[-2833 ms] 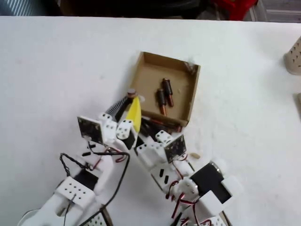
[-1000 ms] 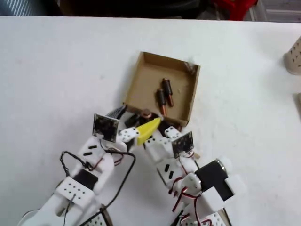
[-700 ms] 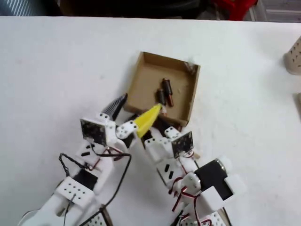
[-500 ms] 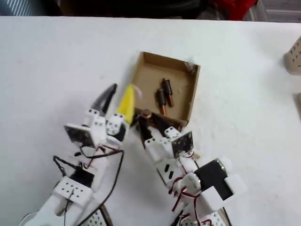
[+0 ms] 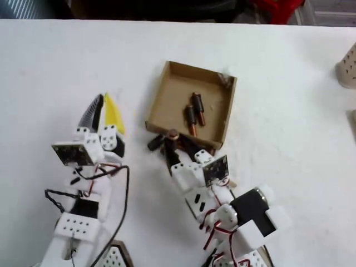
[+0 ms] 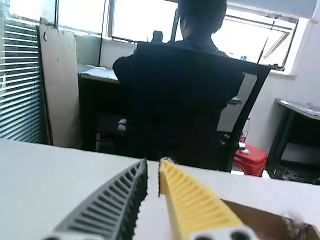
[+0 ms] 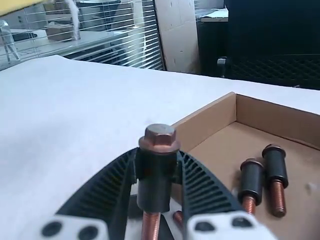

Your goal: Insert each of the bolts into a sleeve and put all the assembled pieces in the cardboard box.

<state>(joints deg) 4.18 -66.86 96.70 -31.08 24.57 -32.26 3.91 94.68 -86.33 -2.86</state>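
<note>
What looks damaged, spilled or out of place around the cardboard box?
The cardboard box has a frayed far corner with a pale tuft. Loose parts also lie on the table just outside the box; two assembled pieces lie inside, and the right gripper holds a third piece upright by the near wall.

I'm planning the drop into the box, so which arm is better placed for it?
Right: the right gripper is shut on a sleeved bolt just beside the box. The left gripper holds nothing and sits farther off.
</note>
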